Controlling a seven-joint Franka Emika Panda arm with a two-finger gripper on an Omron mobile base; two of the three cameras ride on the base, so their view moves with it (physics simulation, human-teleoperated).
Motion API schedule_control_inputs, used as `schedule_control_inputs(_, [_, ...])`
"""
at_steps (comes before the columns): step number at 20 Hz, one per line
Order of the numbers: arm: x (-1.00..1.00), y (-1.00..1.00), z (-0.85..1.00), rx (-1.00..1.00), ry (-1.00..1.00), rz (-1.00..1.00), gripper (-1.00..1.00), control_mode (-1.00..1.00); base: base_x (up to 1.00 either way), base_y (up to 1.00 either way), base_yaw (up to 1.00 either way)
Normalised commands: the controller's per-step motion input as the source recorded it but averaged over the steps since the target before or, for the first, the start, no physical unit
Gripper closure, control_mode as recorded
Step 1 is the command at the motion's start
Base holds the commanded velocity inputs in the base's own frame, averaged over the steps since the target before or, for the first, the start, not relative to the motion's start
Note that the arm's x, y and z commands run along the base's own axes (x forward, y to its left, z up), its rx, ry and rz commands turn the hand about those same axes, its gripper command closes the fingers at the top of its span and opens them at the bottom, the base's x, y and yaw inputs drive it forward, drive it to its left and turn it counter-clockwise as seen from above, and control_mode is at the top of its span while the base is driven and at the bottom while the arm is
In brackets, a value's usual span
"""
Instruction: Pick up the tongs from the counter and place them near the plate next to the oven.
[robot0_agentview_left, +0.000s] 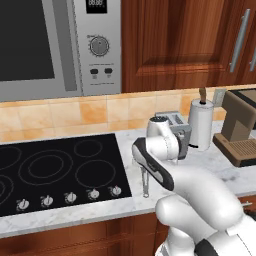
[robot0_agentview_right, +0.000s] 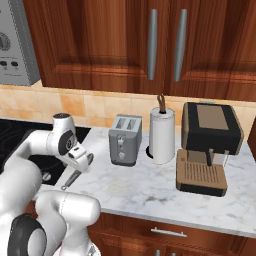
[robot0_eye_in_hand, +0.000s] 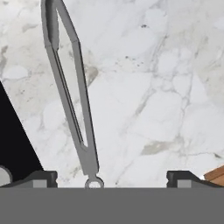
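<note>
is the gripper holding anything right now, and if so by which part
Nothing is held. The gripper is open above the counter, and the tongs lie flat on the marble, nearer one fingertip, with neither touching them.

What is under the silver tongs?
The tongs lie flat on the white marble counter, beside the black cooktop. The marble shows between their two arms; directly beneath the metal is covered.
</note>
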Motion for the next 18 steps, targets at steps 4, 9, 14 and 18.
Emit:
schedule_control_inputs(4, [0.25,0.03,-0.21,0.00,0.02,-0.04,-1.00,-1.00,0.00,0.00,0.00])
schedule_control_inputs(9, [0.41,0.01,-0.20,0.00,0.11,0.00,-1.00,-1.00,0.00,0.00,0.00])
schedule_control_inputs(14, [0.34,0.00,-0.35,0.00,0.15,0.00,-1.00,-1.00,0.00,0.00,0.00])
schedule_control_inputs(18, [0.37,0.04,-0.17,0.00,0.18,0.00,-1.00,-1.00,0.00,0.00,0.00])
